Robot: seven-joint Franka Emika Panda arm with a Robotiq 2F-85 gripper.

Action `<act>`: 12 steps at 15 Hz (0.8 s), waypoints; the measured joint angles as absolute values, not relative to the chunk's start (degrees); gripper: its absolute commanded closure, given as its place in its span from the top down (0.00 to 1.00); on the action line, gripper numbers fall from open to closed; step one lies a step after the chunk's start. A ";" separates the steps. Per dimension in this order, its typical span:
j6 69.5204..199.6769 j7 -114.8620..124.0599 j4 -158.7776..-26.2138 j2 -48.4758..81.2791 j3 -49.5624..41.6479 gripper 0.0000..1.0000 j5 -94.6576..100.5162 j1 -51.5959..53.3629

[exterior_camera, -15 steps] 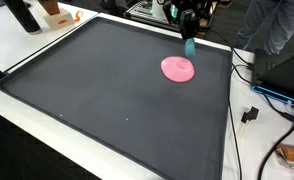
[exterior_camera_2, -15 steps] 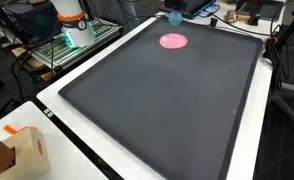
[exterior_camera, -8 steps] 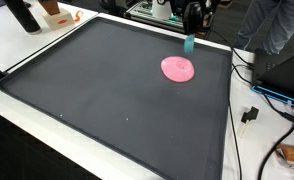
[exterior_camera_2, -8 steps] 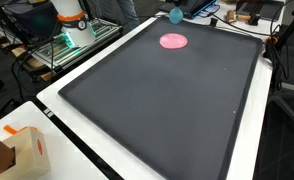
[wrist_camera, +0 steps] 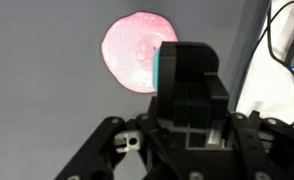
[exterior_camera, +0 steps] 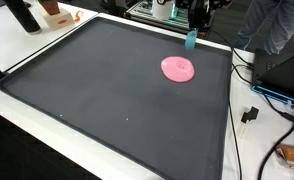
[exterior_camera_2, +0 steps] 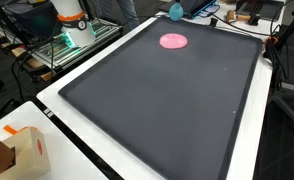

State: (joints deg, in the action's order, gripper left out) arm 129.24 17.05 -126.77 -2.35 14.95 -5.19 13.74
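A flat pink disc (exterior_camera: 178, 68) lies on the black mat (exterior_camera: 107, 90) near its far edge; it also shows in the other exterior view, pink disc (exterior_camera_2: 173, 41). My gripper (exterior_camera: 192, 30) hangs above and just behind the disc, shut on a small teal object (exterior_camera: 190, 40) that dangles clear of the mat. That teal object (exterior_camera_2: 175, 11) appears at the mat's far edge. In the wrist view the shut fingers (wrist_camera: 192, 75) hide most of the teal object (wrist_camera: 166, 68); the pink disc (wrist_camera: 136, 52) lies below, ahead of them.
A white table border (exterior_camera: 47, 45) frames the mat. Cables and a connector (exterior_camera: 250, 113) lie off one side. A cardboard box (exterior_camera_2: 22, 150) stands at a near corner. Equipment with green lights (exterior_camera_2: 72, 35) and a person's legs (exterior_camera: 277, 25) stand beyond the table.
The gripper has lifted a little higher with the teal object, away from the mat. The pink disc has stayed in place.
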 measured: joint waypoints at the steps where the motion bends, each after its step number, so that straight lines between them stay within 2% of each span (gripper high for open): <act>1: 128.66 18.46 -126.46 -2.41 15.23 0.26 -3.76 13.94; 12: 123.92 27.48 -124.15 -2.65 17.96 0.26 4.56 15.81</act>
State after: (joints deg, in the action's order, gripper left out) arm 123.92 27.48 -124.15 -2.65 17.96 4.56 15.81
